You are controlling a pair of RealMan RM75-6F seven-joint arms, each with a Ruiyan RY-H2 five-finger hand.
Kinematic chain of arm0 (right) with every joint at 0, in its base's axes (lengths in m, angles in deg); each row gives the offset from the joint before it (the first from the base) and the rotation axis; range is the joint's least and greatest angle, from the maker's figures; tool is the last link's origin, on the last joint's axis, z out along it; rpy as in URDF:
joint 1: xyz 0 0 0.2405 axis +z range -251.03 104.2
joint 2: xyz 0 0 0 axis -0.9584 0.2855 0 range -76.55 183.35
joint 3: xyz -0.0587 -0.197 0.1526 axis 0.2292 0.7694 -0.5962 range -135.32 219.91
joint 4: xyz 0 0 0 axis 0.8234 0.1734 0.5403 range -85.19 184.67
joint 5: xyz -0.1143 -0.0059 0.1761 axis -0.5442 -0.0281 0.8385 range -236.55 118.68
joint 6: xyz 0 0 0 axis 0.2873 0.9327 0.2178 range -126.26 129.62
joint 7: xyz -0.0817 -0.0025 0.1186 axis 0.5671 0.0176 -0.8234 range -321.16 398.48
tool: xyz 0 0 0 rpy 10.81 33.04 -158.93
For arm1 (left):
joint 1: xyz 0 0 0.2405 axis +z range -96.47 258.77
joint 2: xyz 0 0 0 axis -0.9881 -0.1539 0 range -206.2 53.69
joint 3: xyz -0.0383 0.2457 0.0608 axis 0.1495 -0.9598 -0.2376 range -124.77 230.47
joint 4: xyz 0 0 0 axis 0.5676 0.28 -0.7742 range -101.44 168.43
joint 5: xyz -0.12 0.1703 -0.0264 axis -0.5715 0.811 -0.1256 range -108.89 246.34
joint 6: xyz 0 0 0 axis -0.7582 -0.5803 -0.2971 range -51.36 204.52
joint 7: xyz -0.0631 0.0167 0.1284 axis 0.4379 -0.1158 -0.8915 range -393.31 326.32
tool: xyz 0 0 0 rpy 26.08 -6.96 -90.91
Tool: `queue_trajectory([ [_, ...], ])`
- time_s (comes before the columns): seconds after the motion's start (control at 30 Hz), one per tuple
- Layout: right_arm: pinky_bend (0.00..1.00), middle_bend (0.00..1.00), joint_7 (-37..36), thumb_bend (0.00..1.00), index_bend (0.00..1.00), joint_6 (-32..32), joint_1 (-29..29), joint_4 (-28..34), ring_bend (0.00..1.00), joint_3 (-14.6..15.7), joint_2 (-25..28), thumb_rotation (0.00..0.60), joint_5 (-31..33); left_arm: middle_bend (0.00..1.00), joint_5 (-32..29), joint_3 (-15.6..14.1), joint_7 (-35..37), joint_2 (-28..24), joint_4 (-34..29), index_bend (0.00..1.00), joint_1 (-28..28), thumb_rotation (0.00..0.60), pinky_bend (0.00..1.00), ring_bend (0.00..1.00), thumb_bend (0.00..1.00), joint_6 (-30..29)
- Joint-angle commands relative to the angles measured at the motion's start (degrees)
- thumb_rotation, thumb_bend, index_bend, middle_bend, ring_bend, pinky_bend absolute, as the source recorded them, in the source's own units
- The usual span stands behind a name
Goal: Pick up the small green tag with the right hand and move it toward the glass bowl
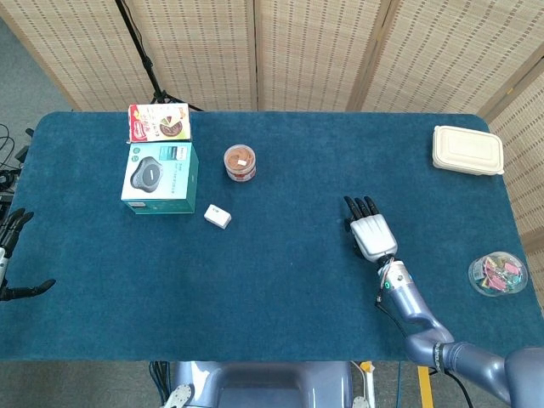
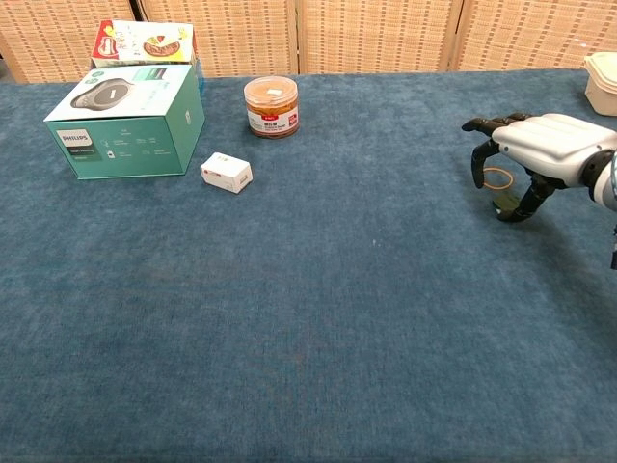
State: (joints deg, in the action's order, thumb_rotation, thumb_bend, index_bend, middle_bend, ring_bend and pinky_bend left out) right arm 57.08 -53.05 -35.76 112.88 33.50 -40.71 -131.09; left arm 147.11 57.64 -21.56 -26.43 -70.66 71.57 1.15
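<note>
The small green tag [image 2: 502, 204] lies flat on the blue cloth, just under my right hand [image 2: 542, 148]. The hand hovers palm down over it, only the index finger bent downward and spread from the thumb, whose tip reaches the tag's right edge. Nothing is lifted. In the head view the right hand [image 1: 372, 232] covers the tag. The glass bowl [image 1: 498, 274], holding colourful clips, sits near the table's right edge, to the right of and nearer than the hand. My left hand [image 1: 12, 255] shows at the far left edge, off the table, its fingers apart and holding nothing.
A tan rubber band [image 2: 496, 177] lies beneath the right fingers, beside the tag. A beige lidded container [image 1: 467, 150] is at the back right. A teal Philips box [image 2: 125, 120], a snack packet [image 2: 144, 44], an orange-lidded jar [image 2: 271, 106] and a small white box [image 2: 227, 173] stand at the left.
</note>
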Motion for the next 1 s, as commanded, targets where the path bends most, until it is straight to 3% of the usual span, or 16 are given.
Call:
queue_trajectory([
  [0.03, 0.00, 0.00, 0.20, 0.18, 0.44, 0.30, 0.06, 0.02, 0.00, -0.05, 0.00, 0.600, 0.33, 0.00, 0.08, -0.01, 0.02, -0.04, -0.06, 0.00, 0.01, 0.600, 0.00, 0.00, 0.00, -0.04],
  [0.3, 0.00, 0.00, 0.41, 0.35, 0.45, 1.09, 0.20, 0.63, 0.00, -0.10, 0.47, 0.600, 1.06, 0.00, -0.14, 0.03, -0.01, -0.05, -0.01, 0.00, -0.08, 0.600, 0.00, 0.00, 0.00, 0.20],
  [0.77, 0.00, 0.00, 1.08, 0.40, 0.48, 1.69, 0.29, 1.55, 0.00, -0.02, 1.37, 0.600, 2.08, 0.00, -0.28, 0.05, -0.22, -0.08, -0.18, 0.00, -0.17, 0.600, 0.00, 0.00, 0.00, 0.38],
  [1.0, 0.00, 0.00, 1.52, 0.49, 0.49, 2.43, 0.56, 1.23, 0.00, -0.13, 1.16, 0.600, 3.01, 0.00, -0.29, 0.04, -0.21, -0.08, -0.18, 0.00, -0.17, 0.600, 0.00, 0.00, 0.00, 0.39],
])
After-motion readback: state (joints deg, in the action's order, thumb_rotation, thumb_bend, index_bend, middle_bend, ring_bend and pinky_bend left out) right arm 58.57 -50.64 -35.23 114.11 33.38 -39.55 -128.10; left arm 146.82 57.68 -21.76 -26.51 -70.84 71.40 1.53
